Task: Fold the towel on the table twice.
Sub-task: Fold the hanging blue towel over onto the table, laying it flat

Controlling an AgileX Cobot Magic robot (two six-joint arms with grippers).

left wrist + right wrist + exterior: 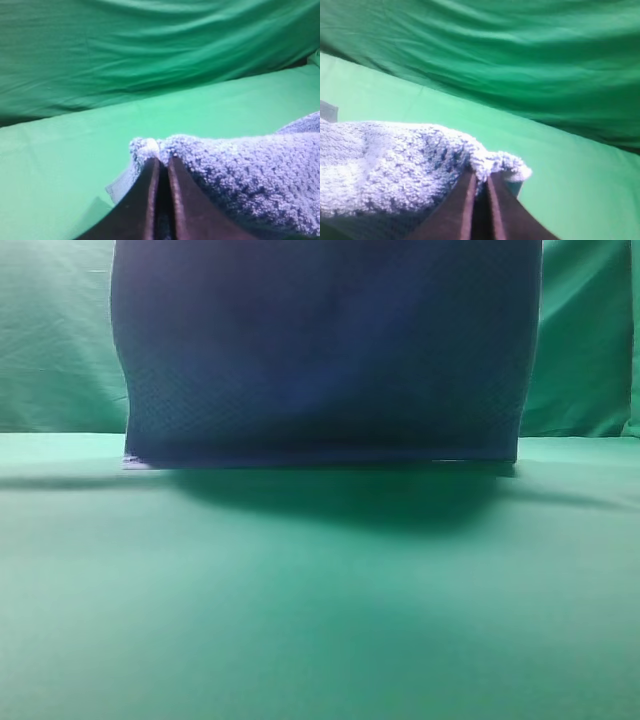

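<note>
The towel point(325, 350), dark blue with a bumpy weave, hangs like a curtain in the exterior high view, its lower edge just at the table point(320, 620). Its top runs out of that frame and neither gripper shows there. In the left wrist view my left gripper point(161, 162) is shut on a fluffy corner of the towel point(240, 175). The right wrist view shows my right gripper point(479, 175) shut on the other corner of the towel point(395, 160), with cloth bulging over the fingers.
A wrinkled green backdrop cloth point(50, 340) hangs behind the table. The towel casts a wide shadow point(350, 500) on the matte green surface in front of it.
</note>
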